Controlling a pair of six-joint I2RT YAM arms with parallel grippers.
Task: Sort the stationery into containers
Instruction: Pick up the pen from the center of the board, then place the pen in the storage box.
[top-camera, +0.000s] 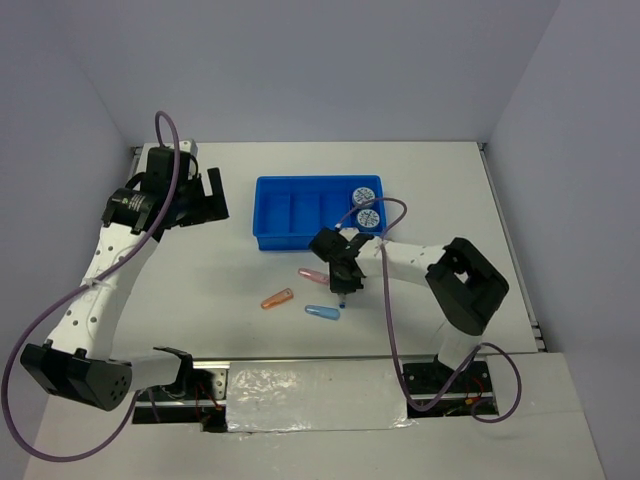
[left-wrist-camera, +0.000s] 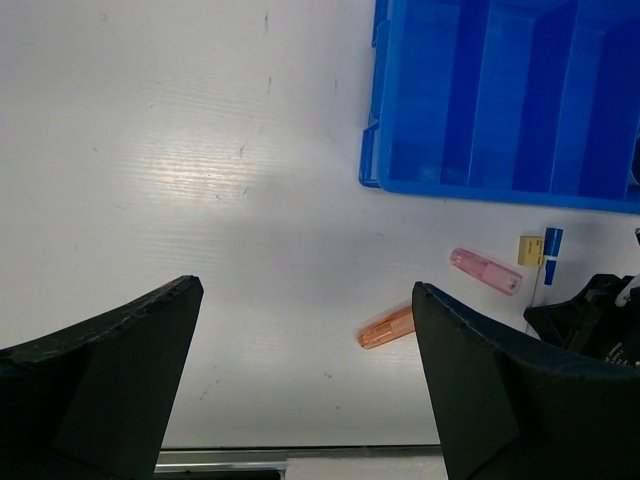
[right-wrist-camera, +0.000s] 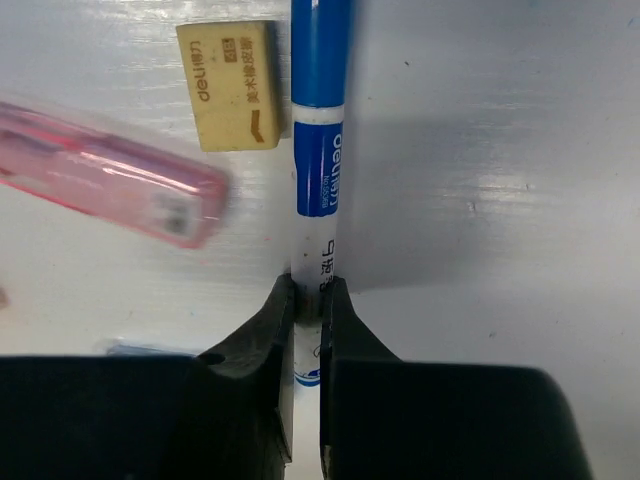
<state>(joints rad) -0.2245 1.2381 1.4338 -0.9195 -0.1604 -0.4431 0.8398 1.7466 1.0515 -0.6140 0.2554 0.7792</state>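
My right gripper (right-wrist-camera: 311, 300) is shut on the white barrel of a blue-capped pen (right-wrist-camera: 318, 150) that lies on the table. A tan eraser block (right-wrist-camera: 229, 85) lies just left of the pen's cap, and a pink capsule (right-wrist-camera: 110, 185) is below it. In the top view the right gripper (top-camera: 343, 280) sits in front of the blue tray (top-camera: 275, 210), whose rightmost compartment holds two blue-white discs (top-camera: 364, 195). Pink (top-camera: 313, 275), orange (top-camera: 277, 298) and blue (top-camera: 322, 312) capsules lie on the table. My left gripper (top-camera: 205, 195) hangs open and empty left of the tray.
In the left wrist view the open left gripper (left-wrist-camera: 305, 290) frames bare table, with the orange capsule (left-wrist-camera: 387, 327) beside its right finger and the tray (left-wrist-camera: 420, 90) at upper right. The right arm's cable loops over the tray's right end.
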